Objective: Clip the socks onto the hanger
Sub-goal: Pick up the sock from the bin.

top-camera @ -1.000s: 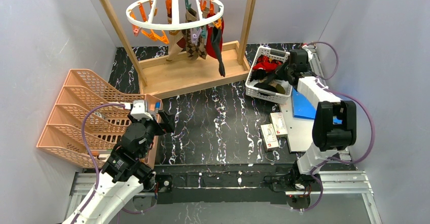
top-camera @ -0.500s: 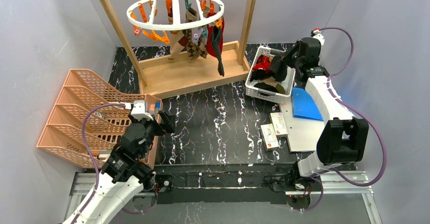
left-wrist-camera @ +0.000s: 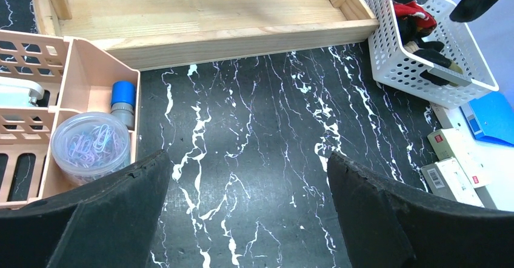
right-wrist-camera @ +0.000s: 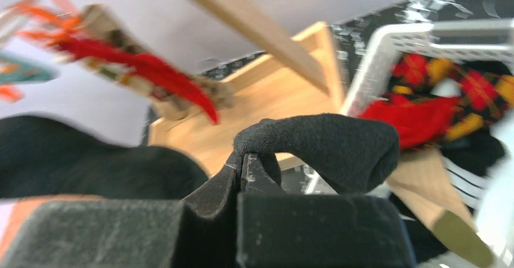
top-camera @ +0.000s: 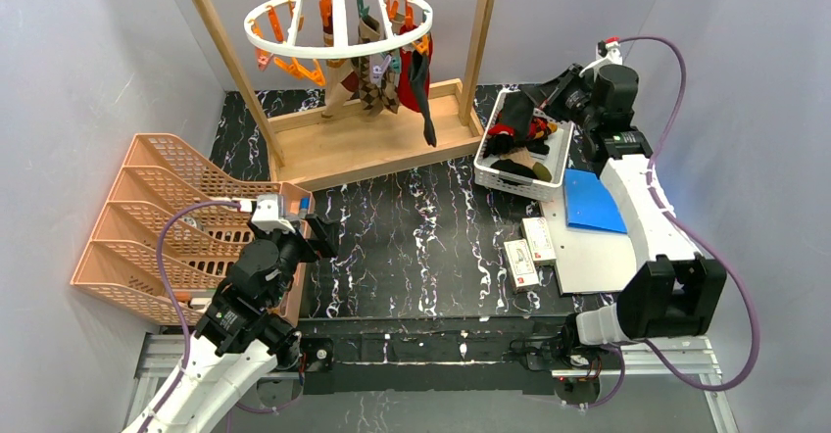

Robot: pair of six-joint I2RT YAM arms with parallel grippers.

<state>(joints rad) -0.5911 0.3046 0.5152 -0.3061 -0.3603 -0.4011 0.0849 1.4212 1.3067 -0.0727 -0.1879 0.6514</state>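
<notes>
**Black sock pinched above the basket; hanger part-loaded**

Black sock: held by the right gripper, jaws clenched tight on a fold of its fabric; in the wrist view the cloth bulges up and over the closed tips; the sock hangs over the far half of the white lattice basket; whether its lower end touches the pile beneath, cannot tell.

Loose socks: heaped in the basket; red, a red-and-yellow check, black, one beige with a darker toe; tangled together.

Hanger: white ring, hung by its hook from the top bar of the wooden frame at the far side of the table; orange and teal clips all round it; clipped socks bunched at its right front, brown-beige argyle, red, and a dark one hanging lowest; clips on the left side dangle loose.

Basket sits just beside the right end of the frame's base; blue folder on a white board near it; two small boxes at the board's left edge.

Left gripper: released, jaws spread wide, only marbled tabletop between them; hovers at the near left, well apart from the socks, beside the peach organiser; tub of paper clips in one of its compartments.
</notes>
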